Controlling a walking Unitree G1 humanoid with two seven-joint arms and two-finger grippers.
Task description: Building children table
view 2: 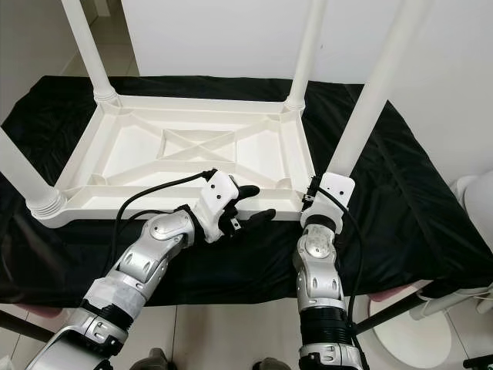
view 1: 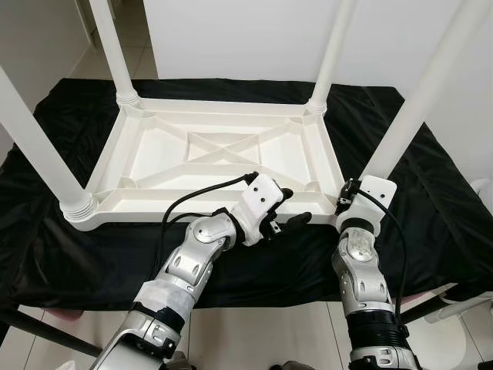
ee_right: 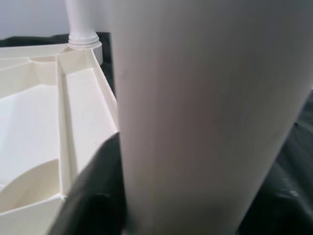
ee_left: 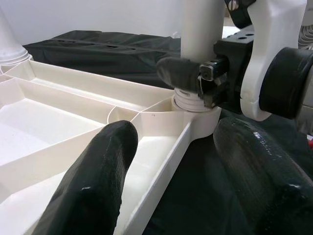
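Two silver arms are seen nearest, rising from six o'clock toward the work. An upturned white children's table (view 1: 223, 150) is laid underside up on a tabletop (view 1: 431, 193) draped with black cloth, its ribbed underside crossed by an X-shaped brace. Four white legs are stood upright in its corner sockets: the far-left leg (view 1: 114, 50) at eleven o'clock, the far-right leg (view 1: 333, 54) at one o'clock, the near-left leg (view 1: 35, 150) at nine o'clock and the near-right leg (view 1: 420, 100) at three o'clock.

The left claw (view 1: 286, 208) is held at the table's near edge, at the centre of the head view, its black fingers (ee_left: 93, 181) spread apart, one over the inside of the frame and one over the cloth outside it (nothing is gripped between them).

The right claw (ee_left: 188, 78) is closed around the base of the near-right leg, just above the threaded collar at the socket, at three o'clock in the head view. In the right wrist view the leg is pressed close against a black finger (ee_right: 95, 196).
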